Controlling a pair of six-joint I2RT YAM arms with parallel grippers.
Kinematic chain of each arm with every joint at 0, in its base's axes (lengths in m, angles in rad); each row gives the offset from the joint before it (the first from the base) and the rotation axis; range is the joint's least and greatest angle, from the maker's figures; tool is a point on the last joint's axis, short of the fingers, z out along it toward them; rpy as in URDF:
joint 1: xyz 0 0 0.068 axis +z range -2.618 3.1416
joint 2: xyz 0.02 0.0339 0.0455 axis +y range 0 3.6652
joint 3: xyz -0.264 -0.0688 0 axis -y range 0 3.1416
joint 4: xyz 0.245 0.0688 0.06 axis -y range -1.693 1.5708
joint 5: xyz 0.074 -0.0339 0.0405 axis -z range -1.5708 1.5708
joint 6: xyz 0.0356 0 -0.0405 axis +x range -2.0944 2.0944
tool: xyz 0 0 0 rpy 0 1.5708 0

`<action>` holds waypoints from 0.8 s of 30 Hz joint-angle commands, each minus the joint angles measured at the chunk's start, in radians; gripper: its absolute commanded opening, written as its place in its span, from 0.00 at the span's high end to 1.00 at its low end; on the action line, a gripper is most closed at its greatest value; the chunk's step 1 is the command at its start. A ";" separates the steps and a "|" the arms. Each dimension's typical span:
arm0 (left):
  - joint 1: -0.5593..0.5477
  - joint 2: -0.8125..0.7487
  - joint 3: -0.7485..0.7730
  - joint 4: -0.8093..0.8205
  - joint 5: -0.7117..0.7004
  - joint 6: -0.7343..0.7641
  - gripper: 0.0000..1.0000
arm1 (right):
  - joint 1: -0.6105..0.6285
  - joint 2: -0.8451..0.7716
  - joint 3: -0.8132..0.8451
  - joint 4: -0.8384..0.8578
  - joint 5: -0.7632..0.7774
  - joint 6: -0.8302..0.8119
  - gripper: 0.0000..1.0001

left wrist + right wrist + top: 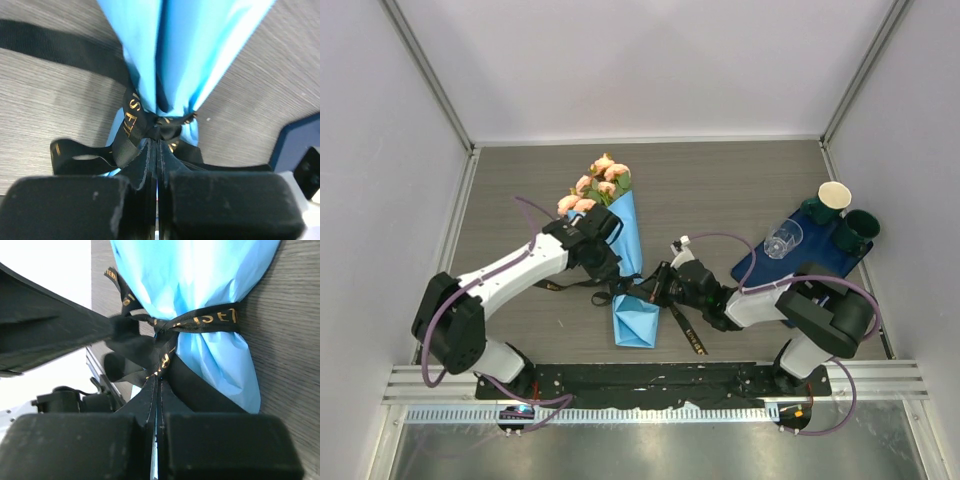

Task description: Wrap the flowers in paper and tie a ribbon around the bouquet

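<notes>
Nearest you, the black blocks of the left gripper (157,150) fill the bottom of the left wrist view. Its jaws are pressed together right at the knot of the ribbon (132,117). Black folds crowd the tips, so you cannot tell whether a strand sits between them. The right gripper (157,385) has its jaws together too, clamped on a ribbon strand that runs down from the knot into the tips. The ribbon circles the pinched narrow part of the bouquet (628,270), its gold lettering showing only in fragments. One loop is blurred by a dark, out-of-focus shape at the left of the right wrist view. The bouquet lies on the worktop (720,190) between the two arms. Its light blue paper (200,275) runs down to a folded end nearest the arm bases, and the flowers (598,185) stick out of the far, wide end. You cannot see the stems, since the paper covers them. The left arm partly hides the bouquet's left edge. From above, loose ribbon tails trail out on both sides of the bouquet. To the right of the bouquet sits a navy mat (820,262), partly covered by the right arm. It carries a clear glass (783,240) and two dark green cups (860,230), and the left wrist view crops it to a corner.
</notes>
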 commanded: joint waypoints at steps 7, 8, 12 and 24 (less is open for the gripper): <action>0.000 -0.079 -0.056 0.200 0.130 0.105 1.00 | 0.003 -0.123 0.090 -0.199 -0.147 -0.341 0.76; 0.000 -0.076 -0.055 0.202 0.135 0.113 1.00 | 0.003 -0.162 0.098 -0.233 -0.159 -0.367 0.69; 0.005 -0.068 -0.052 0.226 0.152 0.147 1.00 | 0.002 -0.276 0.147 -0.460 -0.133 -0.549 0.56; 0.095 -0.146 -0.142 0.376 0.318 0.243 1.00 | -0.099 -0.148 0.227 -0.367 -0.194 -0.818 0.41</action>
